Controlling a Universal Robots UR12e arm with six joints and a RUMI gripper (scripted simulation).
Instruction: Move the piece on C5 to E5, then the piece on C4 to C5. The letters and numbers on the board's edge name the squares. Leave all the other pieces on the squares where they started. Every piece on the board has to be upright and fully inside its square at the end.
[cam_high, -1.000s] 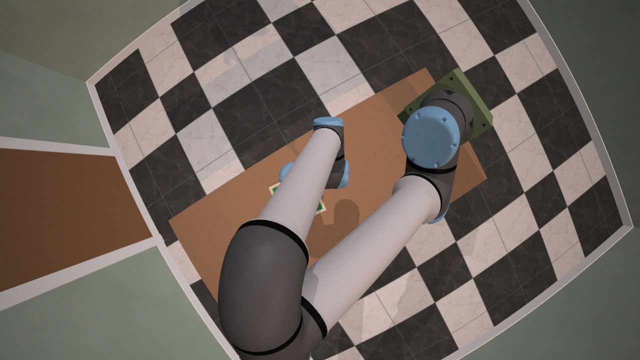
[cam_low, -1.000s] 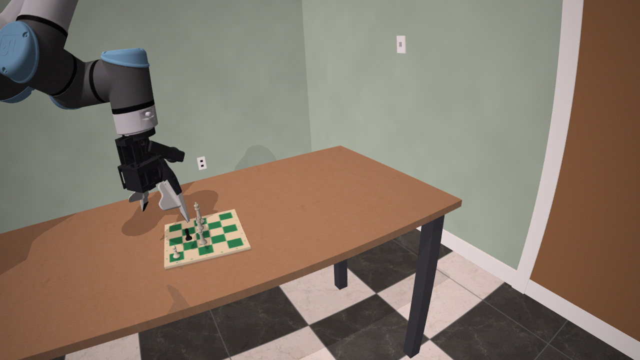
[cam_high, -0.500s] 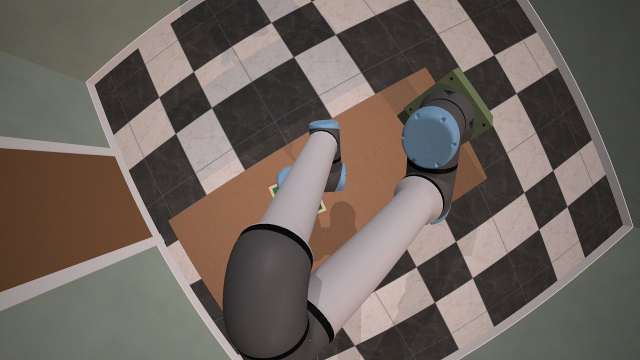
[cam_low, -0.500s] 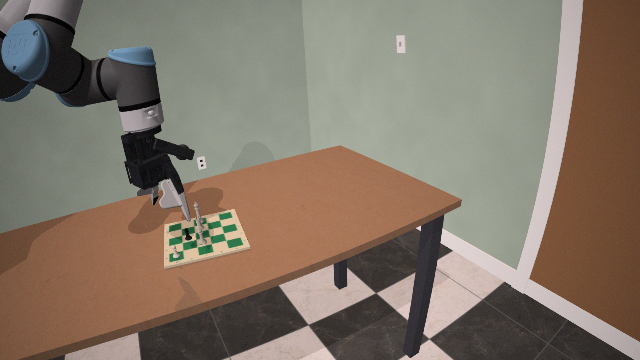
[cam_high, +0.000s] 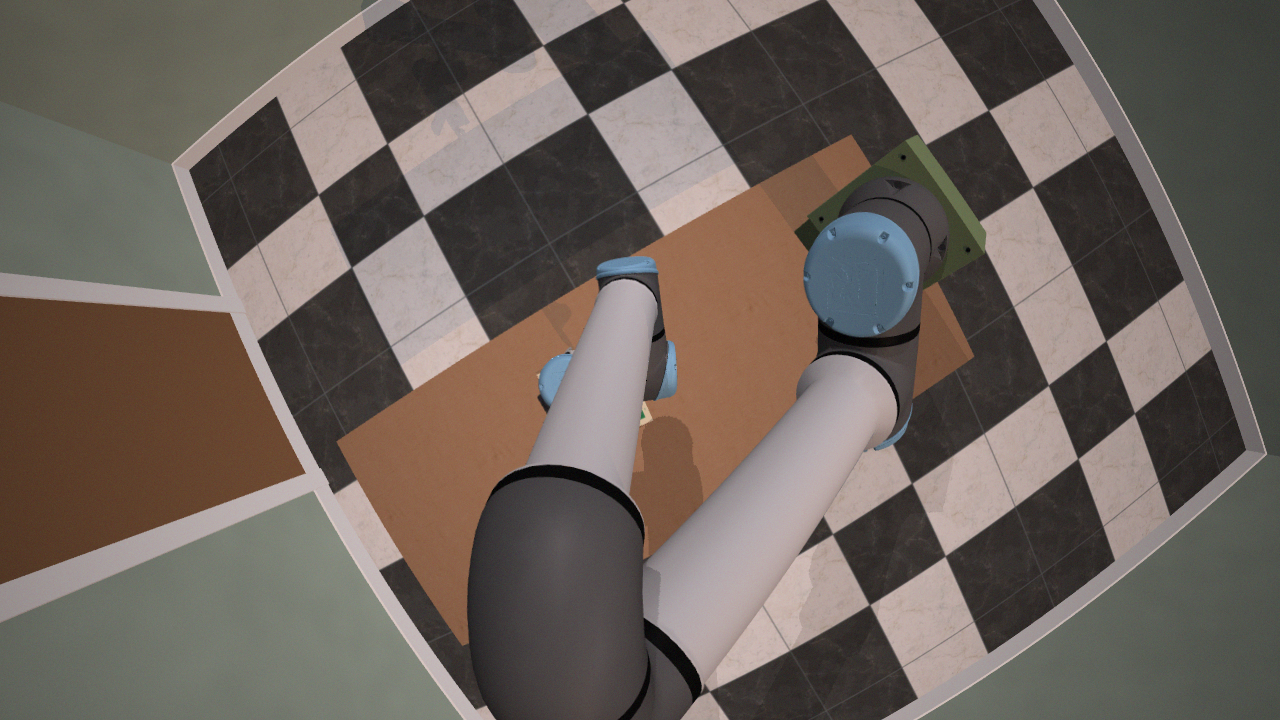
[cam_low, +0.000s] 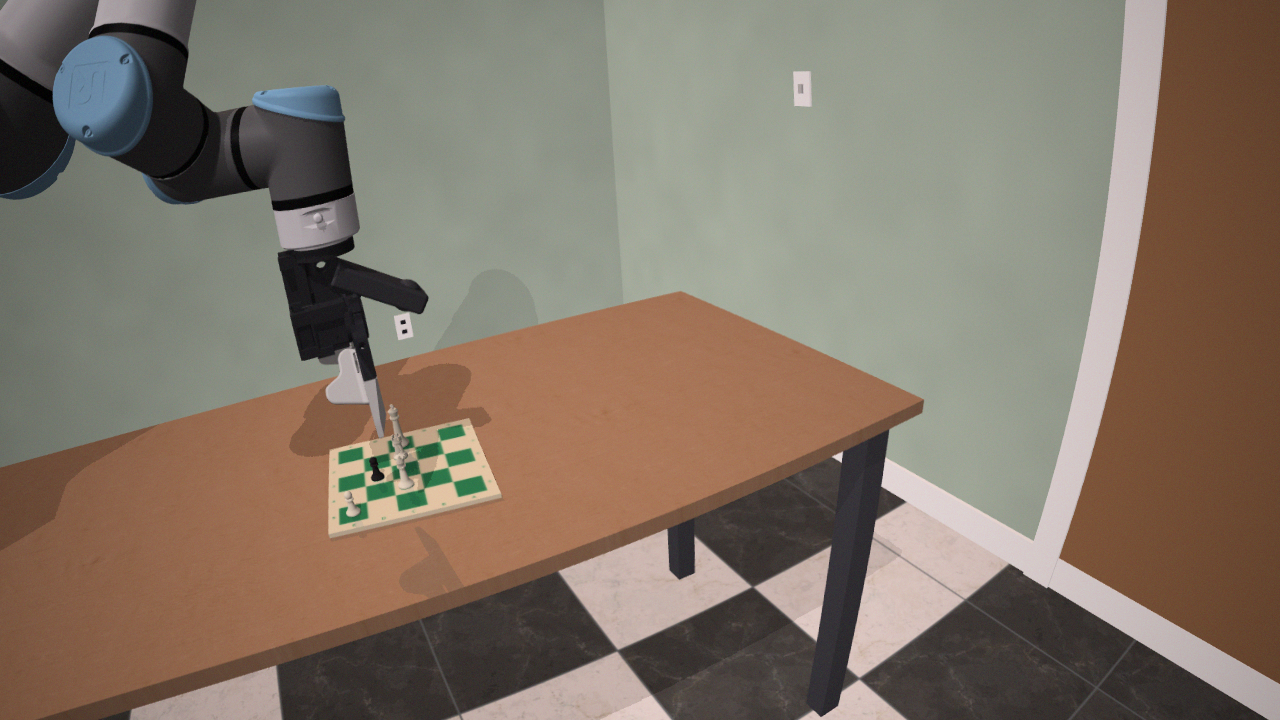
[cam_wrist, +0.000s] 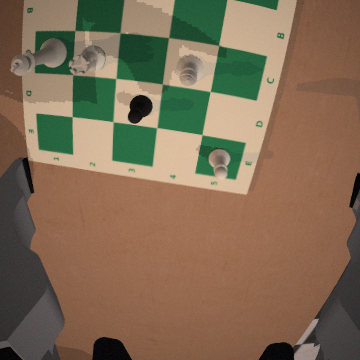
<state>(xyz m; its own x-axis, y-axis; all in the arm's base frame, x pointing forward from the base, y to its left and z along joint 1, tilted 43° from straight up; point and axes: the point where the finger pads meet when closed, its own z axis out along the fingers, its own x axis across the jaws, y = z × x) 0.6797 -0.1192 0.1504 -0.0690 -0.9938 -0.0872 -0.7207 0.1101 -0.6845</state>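
Observation:
The board (cam_high: 646, 418) (cam_low: 490, 484) (cam_wrist: 110, 169) is mostly hidden by the arm in the top view. A white pawn (cam_low: 351, 507) (cam_wrist: 219, 159) stands upright on E5. A pale piece with a rounded head (cam_low: 404, 476) (cam_wrist: 190, 68) stands upright on C4. C5 (cam_wrist: 240, 74) is bare. A black pawn (cam_wrist: 141, 106) (cam_low: 376, 470) stands on D3. A tall white king (cam_wrist: 53, 53) is on C1 and a white crowned piece (cam_wrist: 94, 59) on C2. My gripper (cam_wrist: 194, 166) is wide open and empty, raised above the board's far side in the exterior view.
The brown table (cam_high: 733, 340) (cam_low: 626, 402) (cam_wrist: 150, 245) carries the board. The tall king on C1 and its neighbour on C2 stand close together, near the visible finger in the exterior view. The arm's shadow falls across part of the board. Bare squares lie around the E5 pawn.

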